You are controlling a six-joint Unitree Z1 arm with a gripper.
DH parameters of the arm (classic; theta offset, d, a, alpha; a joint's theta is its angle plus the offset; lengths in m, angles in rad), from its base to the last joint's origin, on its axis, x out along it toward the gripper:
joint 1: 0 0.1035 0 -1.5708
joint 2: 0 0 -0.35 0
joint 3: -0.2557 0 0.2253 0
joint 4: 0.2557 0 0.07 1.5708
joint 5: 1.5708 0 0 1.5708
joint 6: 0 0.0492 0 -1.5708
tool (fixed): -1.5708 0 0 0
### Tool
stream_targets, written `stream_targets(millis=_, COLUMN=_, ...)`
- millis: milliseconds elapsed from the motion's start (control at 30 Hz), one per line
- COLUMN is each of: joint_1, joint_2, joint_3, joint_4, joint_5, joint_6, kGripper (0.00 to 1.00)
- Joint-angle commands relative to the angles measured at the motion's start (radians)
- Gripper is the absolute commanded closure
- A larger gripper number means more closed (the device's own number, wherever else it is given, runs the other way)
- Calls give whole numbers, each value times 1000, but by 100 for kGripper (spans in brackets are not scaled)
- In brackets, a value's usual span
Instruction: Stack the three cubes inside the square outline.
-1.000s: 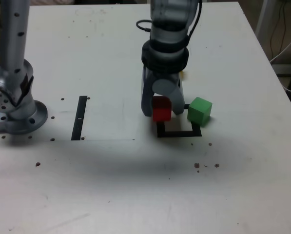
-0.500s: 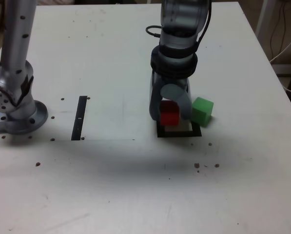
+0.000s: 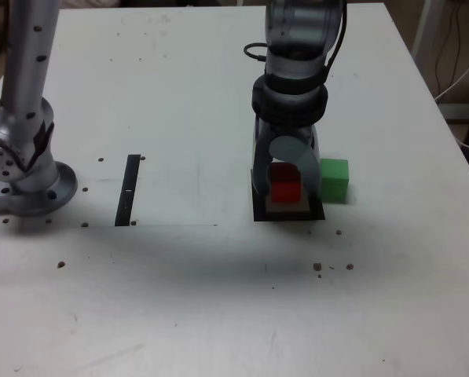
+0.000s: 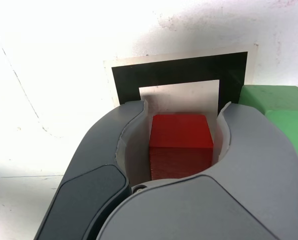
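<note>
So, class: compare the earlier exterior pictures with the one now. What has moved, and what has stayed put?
The gripper, shut on the red cube, carried it toward the exterior view's right, over the square outline. The green cube was nudged slightly right. The grip did not change, and the black strip stayed put.

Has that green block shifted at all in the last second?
Yes. The green cube slid toward the exterior view's right and turned square-on, now sitting just beyond the right edge of the square outline.

High exterior overview; close wrist view.
</note>
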Motion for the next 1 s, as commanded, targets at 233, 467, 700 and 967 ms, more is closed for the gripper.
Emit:
stream_targets(millis=233, joint_1=1, joint_2=6, joint_3=13, joint_4=4, joint_5=-6, joint_6=3, kGripper=59)
stream_targets(millis=467, joint_1=1, joint_2=5, joint_3=20, joint_4=-1, joint_5=-12, joint_6=5, kGripper=32)
stream_targets(millis=700, joint_1=1, joint_2=-4, joint_3=29, joint_4=-4, joint_5=-5, joint_6=7, kGripper=11)
stream_targets(millis=967, joint_1=1, joint_2=-20, joint_3=32, joint_4=2, joint_5=1, joint_6=6, kGripper=1)
